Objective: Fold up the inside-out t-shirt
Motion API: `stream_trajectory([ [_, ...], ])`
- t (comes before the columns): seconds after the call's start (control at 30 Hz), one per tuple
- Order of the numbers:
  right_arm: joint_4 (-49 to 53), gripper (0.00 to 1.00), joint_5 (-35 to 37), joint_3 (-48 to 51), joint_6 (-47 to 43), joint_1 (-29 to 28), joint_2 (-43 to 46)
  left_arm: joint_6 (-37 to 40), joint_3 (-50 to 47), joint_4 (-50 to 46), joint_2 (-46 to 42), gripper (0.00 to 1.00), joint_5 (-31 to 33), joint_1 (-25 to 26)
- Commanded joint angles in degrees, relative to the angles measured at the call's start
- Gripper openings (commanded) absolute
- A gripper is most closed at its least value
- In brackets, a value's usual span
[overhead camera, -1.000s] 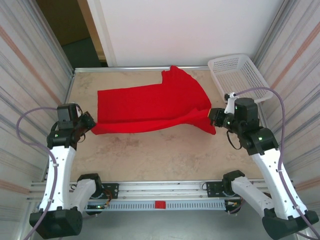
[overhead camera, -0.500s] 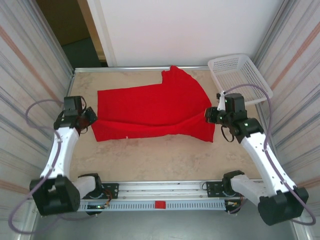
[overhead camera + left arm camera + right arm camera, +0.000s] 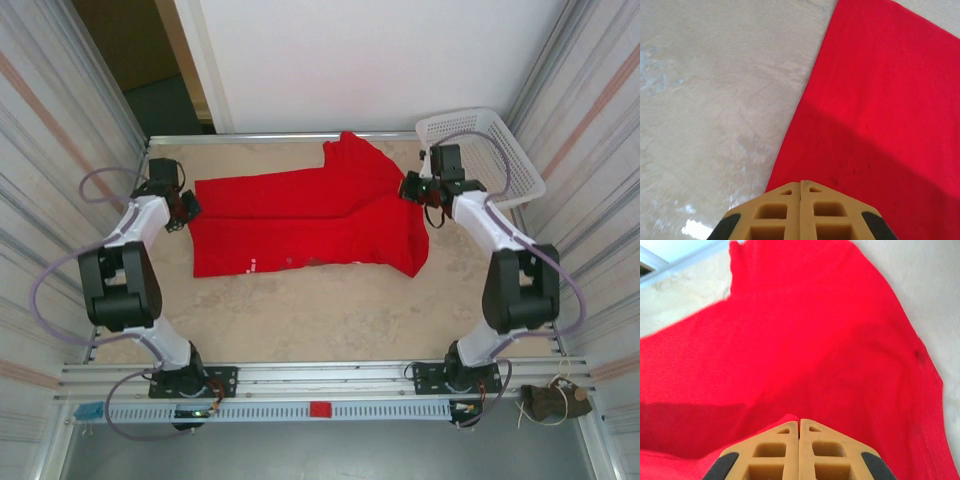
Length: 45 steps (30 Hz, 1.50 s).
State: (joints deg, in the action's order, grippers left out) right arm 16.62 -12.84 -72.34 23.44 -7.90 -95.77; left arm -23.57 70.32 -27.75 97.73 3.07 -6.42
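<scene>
The inside-out t-shirt [image 3: 310, 225] is bright red and lies spread across the far half of the table, with a crease running left to right through its middle. A small white mark [image 3: 252, 266] sits near its front edge. My left gripper [image 3: 188, 208] is shut at the shirt's left edge, its tan fingertips [image 3: 790, 192] pressed together over red cloth [image 3: 880, 100]. My right gripper [image 3: 407, 187] is shut at the shirt's right side, below the sleeve that points to the back. A small tuck of red cloth [image 3: 805, 340] pokes up at its closed tips [image 3: 800, 421].
A white mesh basket [image 3: 480, 150] stands at the back right corner, close behind the right arm. Bare beige tabletop [image 3: 330, 320] runs from the shirt's front edge to the metal rail [image 3: 320, 385]. Ribbed walls close in both sides.
Both grippers have moved away from the bases toward the back of the table, carrying the shirt's edge with them. The front layer now is held up between the grippers, with the white mark showing.
</scene>
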Motion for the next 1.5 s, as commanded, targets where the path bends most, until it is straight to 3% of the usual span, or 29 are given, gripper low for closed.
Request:
stream_trajectory([
  [0.0, -0.8, 0.08, -2.4, -7.9, 0.1, 0.5, -7.8, 0.4, 5.9, -0.6, 4.5, 0.01, 0.5, -0.5],
  [0.1, 3.0, 0.45, -1.1, -12.2, 1.6, 0.6, -10.9, 1.0, 11.6, -3.2, 8.9, 0.21, -0.6, -0.6],
  [0.13, 3.0, 0.52, -0.4, -11.3, 2.3, 0.6, -9.5, 1.2, 13.2, -4.3, 9.7, 0.30, -0.6, -0.6],
  [0.23, 5.5, 0.58, 2.6, -5.4, 4.8, 0.5, -2.4, 1.8, 14.0, -5.1, 8.0, 0.44, -0.5, -0.7],
  [0.33, 8.5, 0.60, 4.5, 4.2, 7.8, 0.5, 7.0, 1.0, 10.3, -5.4, 2.3, 0.48, -1.7, -0.8],
  [0.5, 11.5, 0.63, 7.4, 20.1, 9.5, -0.7, 20.5, -4.8, -7.1, -2.0, -13.4, 0.53, -9.4, -0.8],
  [0.63, 11.4, 0.63, 7.5, 27.2, 10.0, -0.7, 24.2, -11.2, -21.0, 0.6, -23.9, 0.54, -14.2, 0.3],
  [0.73, 9.6, 0.62, 5.6, 28.9, 10.1, -0.9, 22.7, -15.4, -28.9, 3.9, -28.5, 0.55, -14.3, 1.9],
  [0.93, 7.7, 0.58, 5.0, 28.2, 8.5, -1.3, 17.7, -18.6, -34.9, 5.9, -28.3, 0.54, -14.0, 3.2],
  [1.23, 5.6, 0.49, 4.3, 26.6, 7.9, -2.5, 12.2, -17.0, -31.3, 6.4, -20.3, 0.53, -9.0, 2.9],
  [1.33, 5.2, 0.39, 4.8, 26.2, 7.5, -2.4, 10.7, -15.8, -29.5, 6.2, -17.5, 0.50, -7.7, 2.7],
  [1.37, 5.3, 0.30, 4.9, 26.1, 7.4, -2.3, 10.2, -15.4, -29.1, 6.2, -16.7, 0.46, -7.7, 2.4],
  [1.43, 5.9, 0.02, 5.4, 25.9, 7.1, -1.8, 10.1, -15.0, -28.4, 6.3, -15.6, 0.33, -7.5, 1.9],
  [1.47, 6.4, 0.00, 5.5, 26.1, 7.1, -1.4, 10.5, -15.0, -28.2, 6.3, -15.1, 0.19, -7.3, 1.5],
])
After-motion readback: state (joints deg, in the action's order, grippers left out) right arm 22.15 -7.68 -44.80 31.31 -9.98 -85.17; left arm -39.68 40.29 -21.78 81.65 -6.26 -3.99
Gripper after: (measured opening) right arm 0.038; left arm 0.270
